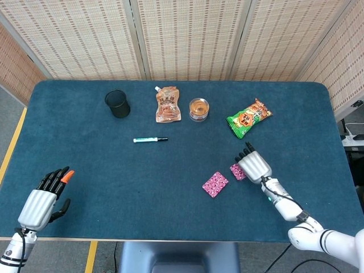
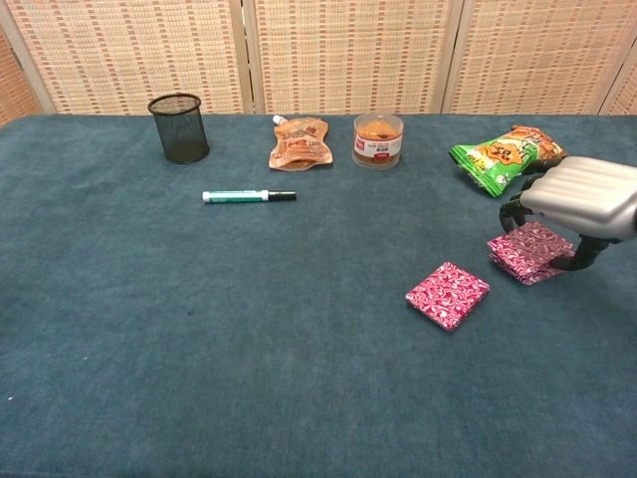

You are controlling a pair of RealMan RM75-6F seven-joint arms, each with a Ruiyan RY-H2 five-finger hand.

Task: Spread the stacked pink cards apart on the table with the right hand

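One pink patterned card [image 1: 215,183] [image 2: 448,295] lies flat by itself on the blue table. Just right of it is a small stack of pink cards [image 1: 236,171] [image 2: 528,251], showing layered edges in the chest view. My right hand [image 1: 254,165] [image 2: 582,189] arches over that stack, fingers down on its left side and thumb at its right, gripping only its top part. Much of the stack is hidden under the palm in the head view. My left hand [image 1: 42,199] hovers over the table's near left corner, fingers apart and holding nothing.
Along the far side stand a black mesh cup [image 1: 117,103], an orange pouch [image 1: 168,104], a small round tub [image 1: 198,108] and a green snack bag [image 1: 248,118]. A green marker [image 1: 149,139] lies left of centre on the blue table [image 1: 114,170].
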